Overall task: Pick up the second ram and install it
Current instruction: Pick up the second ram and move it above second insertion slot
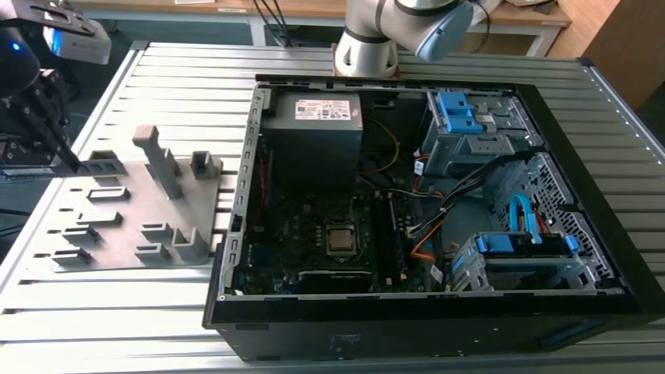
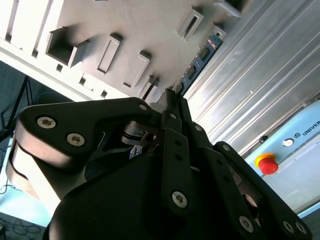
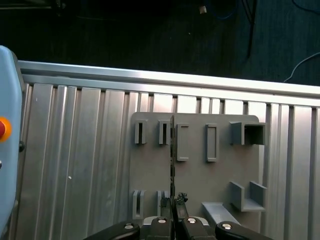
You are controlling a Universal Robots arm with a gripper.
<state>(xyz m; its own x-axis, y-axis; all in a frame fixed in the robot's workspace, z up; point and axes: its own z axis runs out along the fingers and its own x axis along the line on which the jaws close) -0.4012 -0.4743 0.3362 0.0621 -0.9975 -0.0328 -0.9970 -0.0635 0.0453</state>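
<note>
second ram [image 2: 201, 59]: thin narrow stick, blue-green board with black chips, edge-on as a dark line in first wrist view [image 3: 172, 150], one end pinched in gripper [image 2: 175, 99], over grey holder [image 1: 120, 212], at 9 o'clock of computer case [image 1: 416, 331] in the exterior view

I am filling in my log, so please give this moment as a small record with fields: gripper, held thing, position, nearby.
gripper: black metal gripper, shut
held: second ram, a thin dark blue-green memory stick
position: over the grey plastic holder
nearby: open black computer case, at the exterior view's right of the holder
</note>
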